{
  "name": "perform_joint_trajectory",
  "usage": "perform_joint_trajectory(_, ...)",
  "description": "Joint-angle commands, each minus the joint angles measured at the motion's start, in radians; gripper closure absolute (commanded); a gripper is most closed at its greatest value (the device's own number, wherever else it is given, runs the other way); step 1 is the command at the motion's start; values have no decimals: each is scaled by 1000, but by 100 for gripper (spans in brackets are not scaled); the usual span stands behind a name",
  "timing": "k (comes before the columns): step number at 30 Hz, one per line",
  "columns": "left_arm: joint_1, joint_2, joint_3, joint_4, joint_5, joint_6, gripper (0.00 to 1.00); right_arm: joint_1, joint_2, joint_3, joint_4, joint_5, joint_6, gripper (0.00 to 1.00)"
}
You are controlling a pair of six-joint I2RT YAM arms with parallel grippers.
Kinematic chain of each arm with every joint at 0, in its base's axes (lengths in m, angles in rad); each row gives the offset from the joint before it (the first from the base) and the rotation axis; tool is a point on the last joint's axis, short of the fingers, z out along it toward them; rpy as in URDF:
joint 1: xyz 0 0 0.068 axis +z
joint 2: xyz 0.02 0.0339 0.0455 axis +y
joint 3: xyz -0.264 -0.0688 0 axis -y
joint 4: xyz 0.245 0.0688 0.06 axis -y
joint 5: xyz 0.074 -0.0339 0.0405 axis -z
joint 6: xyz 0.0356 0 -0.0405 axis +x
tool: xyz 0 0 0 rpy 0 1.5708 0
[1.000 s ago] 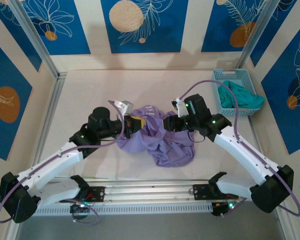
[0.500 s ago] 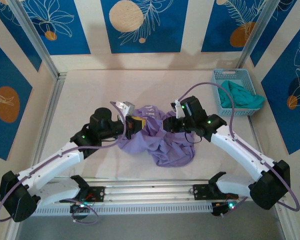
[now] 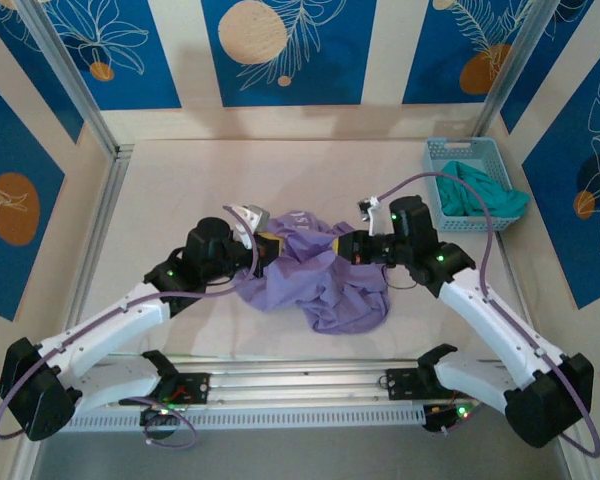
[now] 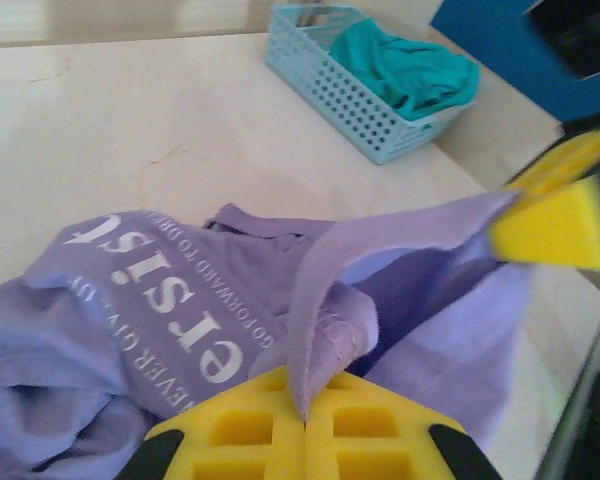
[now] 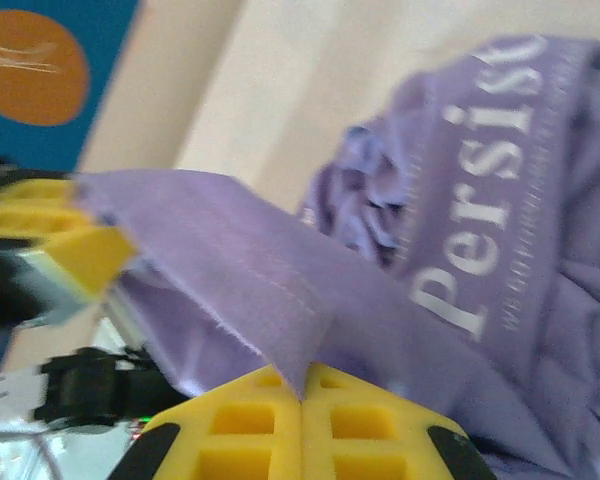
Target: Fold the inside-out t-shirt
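- Shirt (image 3: 315,285) lies crumpled mid-table between the arms; sleeves and collar cannot be told apart in the heap.
- Left gripper (image 3: 265,248), at the shirt's 10 o'clock, is clenched on a cloth edge, pads (image 4: 240,440) pressed together.
- Right gripper (image 3: 352,247), at 1 o'clock, pinches the other end of that taut strip; its wrist view is blurred.
- Lettering (image 4: 170,290) is partly tucked under folds.
- Basket (image 3: 432,175), at 2 o'clock, holds a teal garment (image 3: 485,195).
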State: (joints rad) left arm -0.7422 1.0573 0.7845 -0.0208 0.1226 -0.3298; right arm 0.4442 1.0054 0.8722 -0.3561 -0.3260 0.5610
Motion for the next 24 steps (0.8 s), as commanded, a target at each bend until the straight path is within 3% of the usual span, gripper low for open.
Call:
perform_joint_trajectory(1, -3, 6, -16, -12, -89, 13, 100, -38, -20, -15, 116, -240, 1, 98)
perform_joint_trajectory(9, 7, 20, -9, -100, -167, 5, 86, -57, -24, -7, 136, -311, -59, 100)
perform_joint_trajectory(15, 6, -1, -17, -163, -207, -2, 83, -12, -20, -23, 155, -269, -104, 100)
perform_joint_trajectory(20, 6, -51, -68, -85, -88, 2, 100, 18, -11, -28, 137, -229, -142, 100)
perform_joint_trajectory(24, 6, -65, -74, -66, -15, 4, 99, 21, -12, -39, 129, -211, -146, 100)
